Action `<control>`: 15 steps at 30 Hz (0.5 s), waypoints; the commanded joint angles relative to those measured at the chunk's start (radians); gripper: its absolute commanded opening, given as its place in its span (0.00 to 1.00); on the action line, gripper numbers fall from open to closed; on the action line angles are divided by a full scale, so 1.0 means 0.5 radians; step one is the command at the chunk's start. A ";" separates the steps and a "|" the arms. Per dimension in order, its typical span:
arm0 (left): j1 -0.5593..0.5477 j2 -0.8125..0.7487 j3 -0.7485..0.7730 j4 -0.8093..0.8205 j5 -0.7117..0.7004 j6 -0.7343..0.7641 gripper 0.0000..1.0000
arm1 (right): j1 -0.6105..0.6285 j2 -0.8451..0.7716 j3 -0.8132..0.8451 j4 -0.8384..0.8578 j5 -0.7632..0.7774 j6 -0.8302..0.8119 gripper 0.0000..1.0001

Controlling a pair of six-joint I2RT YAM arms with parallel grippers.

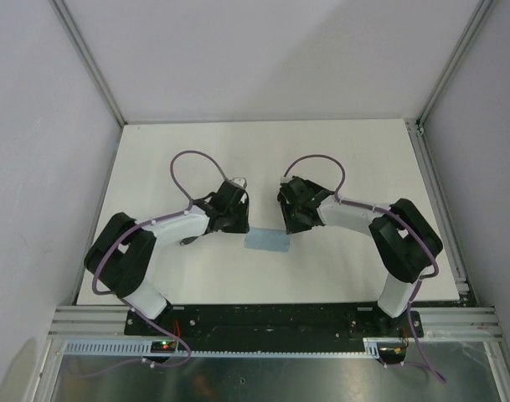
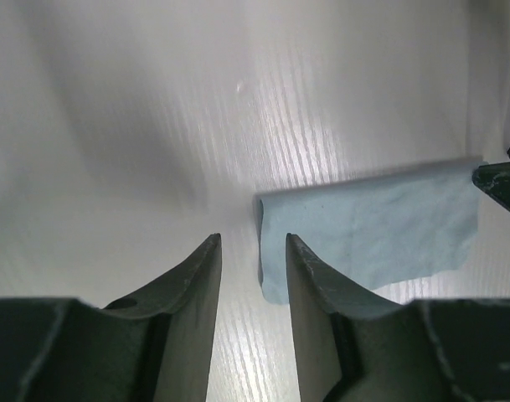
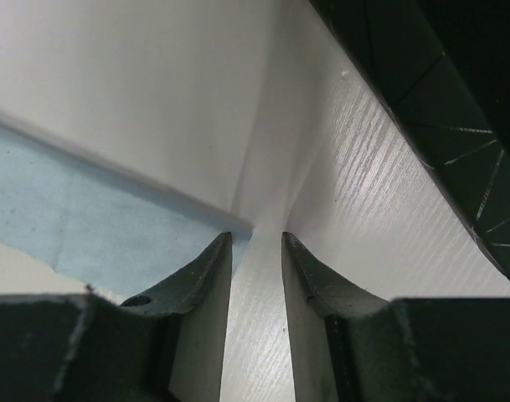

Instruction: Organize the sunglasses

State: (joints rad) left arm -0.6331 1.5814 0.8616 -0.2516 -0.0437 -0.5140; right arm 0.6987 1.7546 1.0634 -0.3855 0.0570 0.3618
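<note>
White table (image 1: pixel 321 159) with a faint grain, boxed in by grey walls (image 1: pixel 37 126); an aluminium rail (image 1: pixel 271 322) runs along the near edge.

1. Left claw (image 2: pixel 252 243). Low over the table. Fingers parted by a narrow gap, with bare table and a corner of the cloth showing through it. Nothing gripped.

2. Right claw (image 3: pixel 255 239). Low over the table. Fingers a narrow gap apart, with bare table between them. Nothing gripped.

3. Light blue cloth (image 1: pixel 267 242). Flat on the table, between the two claws in the overhead view. From the left claw it lies just ahead and to the right, its near corner showing between that claw's fingers. From the right claw it lies ahead and to the left, its edge running up to the left fingertip (image 3: pixel 217 251).

4. Dark pointed part (image 2: pixel 499 180). Far ahead and to the right of the left claw, at the cloth's far corner. Whether it touches the cloth cannot be told.

5. Dark angular body (image 3: pixel 439 126). Ahead and to the right of the right claw, above the table. What it is cannot be told.

6. Purple cables (image 1: pixel 183 163). One loops over each arm behind its claw.

7. Sunglasses. Not made out in any view, so their place relative to either claw cannot be told.
</note>
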 commanded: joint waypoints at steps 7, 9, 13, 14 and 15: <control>0.035 0.128 0.138 0.046 0.058 0.160 0.39 | 0.027 0.074 0.003 0.068 0.016 -0.093 0.28; 0.037 0.137 0.143 0.048 0.068 0.168 0.39 | 0.044 0.083 0.003 0.043 0.029 -0.107 0.25; 0.039 0.150 0.150 0.048 0.124 0.176 0.38 | 0.082 0.095 0.003 -0.006 0.051 -0.121 0.21; 0.041 0.153 0.152 0.047 0.130 0.178 0.38 | 0.088 0.097 0.003 -0.018 0.056 -0.120 0.20; 0.040 0.158 0.156 0.047 0.135 0.181 0.38 | 0.092 0.095 0.002 -0.027 0.060 -0.120 0.19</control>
State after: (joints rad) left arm -0.6193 1.6531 0.8944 -0.2485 -0.0051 -0.4572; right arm 0.7273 1.7733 1.0622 -0.3595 0.0689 0.3168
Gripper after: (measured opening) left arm 0.385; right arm 0.208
